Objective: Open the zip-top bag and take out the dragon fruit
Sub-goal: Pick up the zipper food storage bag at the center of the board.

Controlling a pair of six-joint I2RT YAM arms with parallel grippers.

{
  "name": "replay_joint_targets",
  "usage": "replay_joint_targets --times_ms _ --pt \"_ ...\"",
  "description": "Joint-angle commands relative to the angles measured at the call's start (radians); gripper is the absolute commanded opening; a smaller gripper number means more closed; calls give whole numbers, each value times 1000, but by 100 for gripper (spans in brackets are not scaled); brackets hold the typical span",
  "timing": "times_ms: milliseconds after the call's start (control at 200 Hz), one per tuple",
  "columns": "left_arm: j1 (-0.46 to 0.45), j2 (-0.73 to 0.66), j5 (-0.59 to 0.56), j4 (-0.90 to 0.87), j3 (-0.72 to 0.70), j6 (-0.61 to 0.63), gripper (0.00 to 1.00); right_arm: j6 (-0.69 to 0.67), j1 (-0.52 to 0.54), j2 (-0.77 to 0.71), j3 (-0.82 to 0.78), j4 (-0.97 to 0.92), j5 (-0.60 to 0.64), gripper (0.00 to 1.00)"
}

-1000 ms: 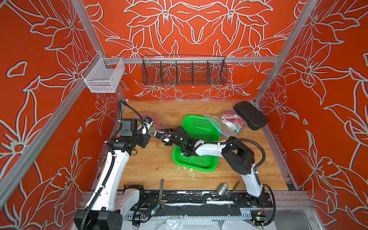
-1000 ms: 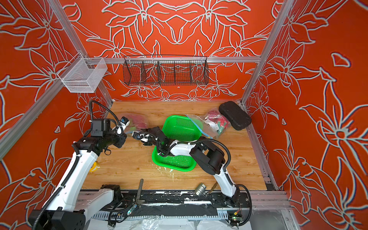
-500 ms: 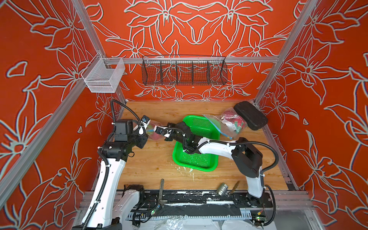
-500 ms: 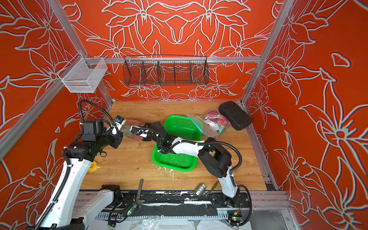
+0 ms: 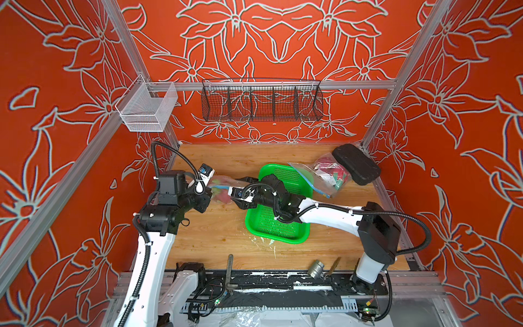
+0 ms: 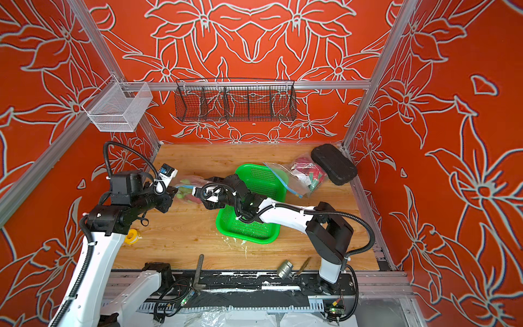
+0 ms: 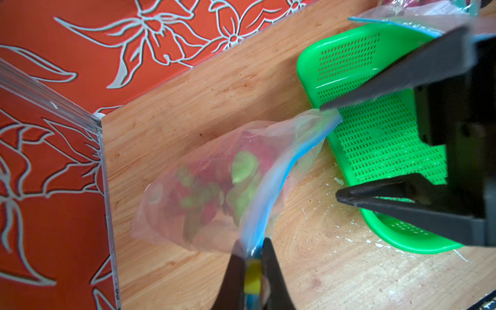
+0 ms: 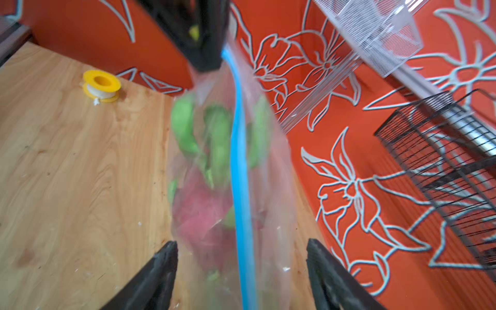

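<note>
Your left gripper point(image 7: 252, 252), low centre of the left wrist view, has its jaws closed on one end of the blue zip strip point(image 7: 271, 185) of the zip-top bag point(image 7: 163, 214). That pinch gives the mouth an anchor to be pulled against. Your right gripper point(image 8: 241, 243) has its jaws wide apart. The strip runs up between them and nothing is clamped. In the left wrist view its upper finger sits just beside the bag's far corner, right of frame. Read that as a grip being lined up, not a hold. The strip shows as one unbroken blue line, so judge the seal not yet parted. The dragon fruit point(image 8: 201, 209) is inside the bag, mid-frame in both wrist views, with magenta flesh and green scales showing through the film. You cannot tell how many there are. In a top view the bag spans the gap between the two grippers, left of centre over the tabletop point(image 5: 215, 235). It is just beside the green tray point(image 5: 271, 223), which is probably kept close as the landing spot. A second bag point(image 5: 325, 175) with pink and green contents lies at upper right, against a black pad point(image 5: 355, 164). A yellow spool point(image 6: 132, 235) sits well apart at lower left, out of the way of the work.
</note>
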Motion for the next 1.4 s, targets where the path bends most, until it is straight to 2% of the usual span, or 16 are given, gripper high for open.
replay_joint_targets --times_ms 0,230,385,445,525,716,876,926,981,996,1001,1006,1021,1041,1196,1396 --pt "4 -12 55 -1 21 -7 0 -7 4 29 -21 -24 16 75" --pt "4 -11 106 -46 28 3 0 -71 6 97 -24 175 129 71" --pt "4 -20 128 -63 21 16 0 -108 6 144 13 201 160 66" --pt "3 -23 130 -69 25 20 0 -124 6 169 22 233 188 61" --pt "4 -27 133 -80 28 28 0 -138 6 188 22 289 221 48" --pt "3 -46 123 -81 11 45 0 -104 10 138 -11 342 237 0" --pt "3 -38 109 -63 12 47 0 -62 13 47 -24 248 231 0" --pt "4 -35 102 -56 18 50 20 -45 13 20 -23 201 232 0" --pt "4 -31 98 -50 30 54 58 -26 14 -5 -15 141 243 0" --pt "3 -29 98 -48 35 53 65 -20 13 -11 -12 124 245 0" --pt "3 -29 97 -48 37 53 70 -18 13 -14 -10 121 246 0" --pt "3 -28 97 -48 38 53 70 -16 13 -16 -9 114 248 0" --pt "3 -27 97 -48 43 54 81 -8 14 -22 -6 93 253 0" --pt "4 -25 96 -48 51 55 86 1 13 -30 1 72 262 0" --pt "4 -12 154 -99 112 96 98 69 11 -81 45 -94 307 0" --pt "4 -54 131 -118 66 228 97 192 -12 -137 92 -264 280 0"
